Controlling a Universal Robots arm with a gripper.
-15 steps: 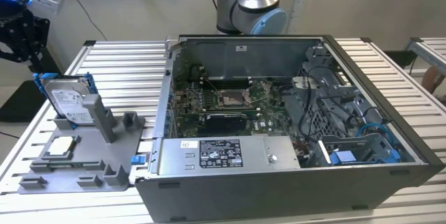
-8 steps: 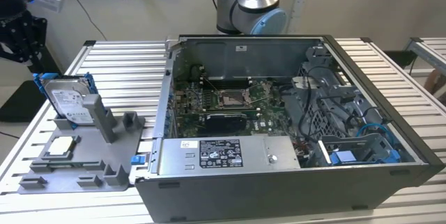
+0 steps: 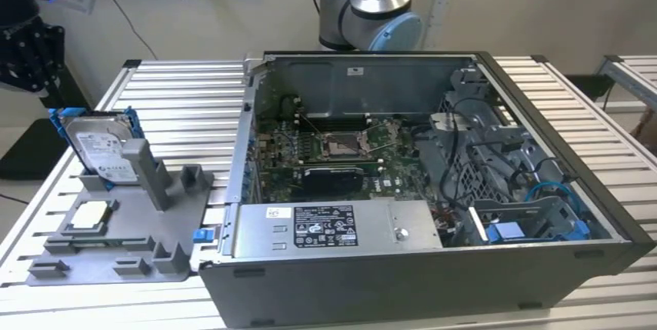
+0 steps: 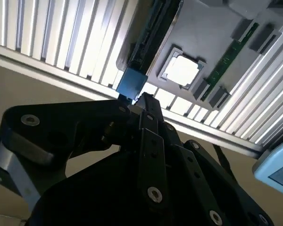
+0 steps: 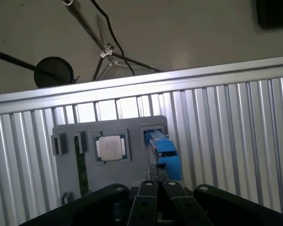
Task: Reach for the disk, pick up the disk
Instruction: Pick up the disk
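Pick-up step, I'd say, with the disk's blue carrier gripped. The gripper is at the disk, which stands on edge in the grey fixture on the worktop, at the exterior view's left. The jaws are pinched narrow on the edge of the blue carrier; the grip is already made.

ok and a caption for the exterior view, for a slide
Open computer case on a slatted table; the disk stands in a grey fixture at the exterior view's left.
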